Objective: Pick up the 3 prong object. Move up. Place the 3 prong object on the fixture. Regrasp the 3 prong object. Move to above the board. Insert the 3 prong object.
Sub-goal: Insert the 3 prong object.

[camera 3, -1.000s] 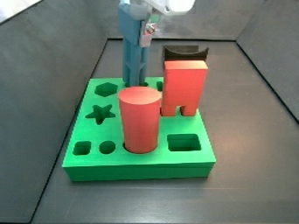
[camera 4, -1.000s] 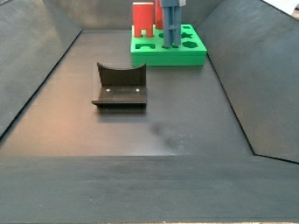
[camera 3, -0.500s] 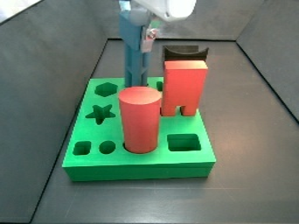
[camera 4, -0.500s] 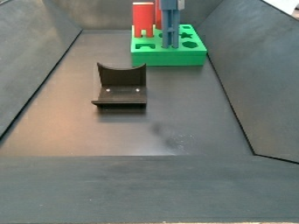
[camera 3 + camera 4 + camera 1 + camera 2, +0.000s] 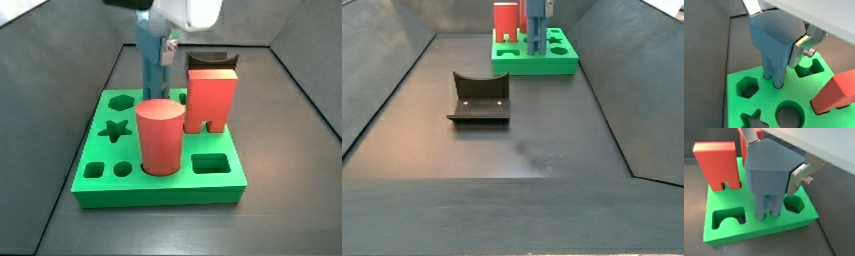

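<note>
The 3 prong object (image 5: 774, 45) is a blue-grey piece with a pointed body. It stands upright with its prongs reaching into small round holes of the green board (image 5: 732, 95). It shows in both wrist views (image 5: 767, 173) and both side views (image 5: 150, 60) (image 5: 536, 30). My gripper (image 5: 775, 27) is above the board's far part, its silver fingers (image 5: 797, 178) shut on the piece's body. The black fixture (image 5: 478, 97) stands alone on the floor, apart from the board (image 5: 563, 60).
A tall red cylinder (image 5: 160, 135) and a tall red rectangular block (image 5: 211, 95) stand in the board (image 5: 160, 188) close to the gripper (image 5: 167, 25). Hexagon, star and square holes are open. Sloping dark walls enclose the floor.
The white gripper body shows a little larger and lower in the side view. The 3 prong object sits lower in the board.
</note>
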Controlling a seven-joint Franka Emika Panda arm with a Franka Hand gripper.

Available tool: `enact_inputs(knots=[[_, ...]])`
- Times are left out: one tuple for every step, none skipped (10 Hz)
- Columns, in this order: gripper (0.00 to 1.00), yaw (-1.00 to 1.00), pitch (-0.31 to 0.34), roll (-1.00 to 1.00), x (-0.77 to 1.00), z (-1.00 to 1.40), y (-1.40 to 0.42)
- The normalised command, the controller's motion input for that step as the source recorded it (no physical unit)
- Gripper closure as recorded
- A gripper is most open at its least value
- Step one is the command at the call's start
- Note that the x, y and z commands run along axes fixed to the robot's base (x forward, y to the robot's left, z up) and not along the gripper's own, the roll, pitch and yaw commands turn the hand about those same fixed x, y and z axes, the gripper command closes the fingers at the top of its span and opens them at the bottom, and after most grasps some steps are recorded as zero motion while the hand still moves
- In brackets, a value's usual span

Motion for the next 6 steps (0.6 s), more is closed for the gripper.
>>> enact_inputs(knots=[[1.00, -0.16, 0.000, -0.40, 0.07, -0.37, 0.39], [1.00, -0.21, 0.023, -0.33, 0.15, -0.50, 0.51], [1.00, -0.26, 0.060, -0.24, 0.25, -0.66, 0.53], [1.00, -0.23, 0.063, -0.14, 0.32, -0.85, 0.63], [1.00, -0.24, 0.051, -0.14, 0.32, -0.87, 0.63], [1.00, -0.24, 0.034, -0.20, 0.33, -0.74, 0.51]])
